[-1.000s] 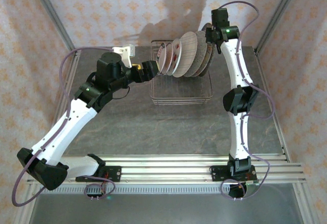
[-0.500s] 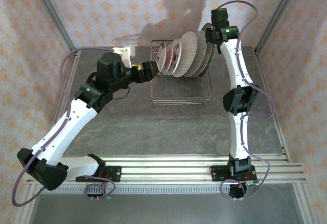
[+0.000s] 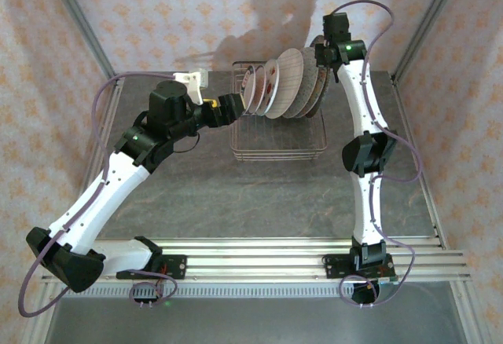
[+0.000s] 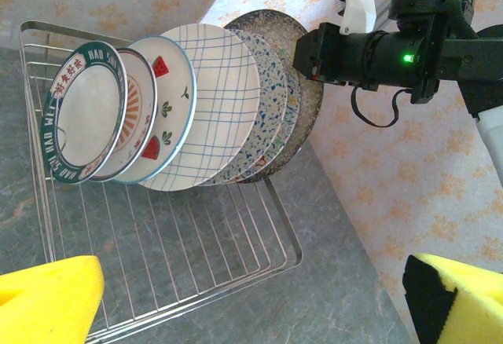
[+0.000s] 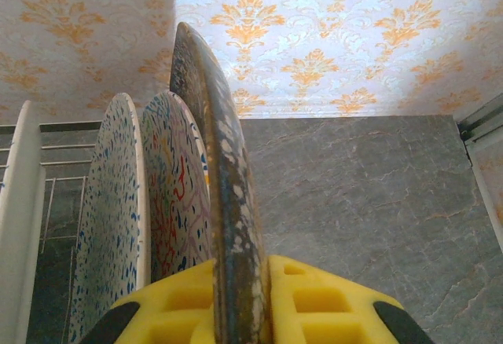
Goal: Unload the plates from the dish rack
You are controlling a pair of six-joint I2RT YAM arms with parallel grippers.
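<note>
While plates (image 3: 275, 86) stand edgewise in rack (image 3: 279, 141), row left-right, faces leftward, right gripper (image 5: 236, 305) clamps rightmost brown plate (image 5: 214, 155); left gripper (image 4: 251, 301) gapes; grey stone table (image 3: 236, 195), floral wallpaper (image 3: 173, 14).

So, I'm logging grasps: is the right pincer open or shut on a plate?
Shut on the dark speckled plate: the right pincer has its yellow pads flush against both faces of the rim.

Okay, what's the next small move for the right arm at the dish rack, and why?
Probably lift straight up: the right gripper has its yellow pads against both faces of the rearmost brown speckled plate, which stands in the dish rack.
</note>
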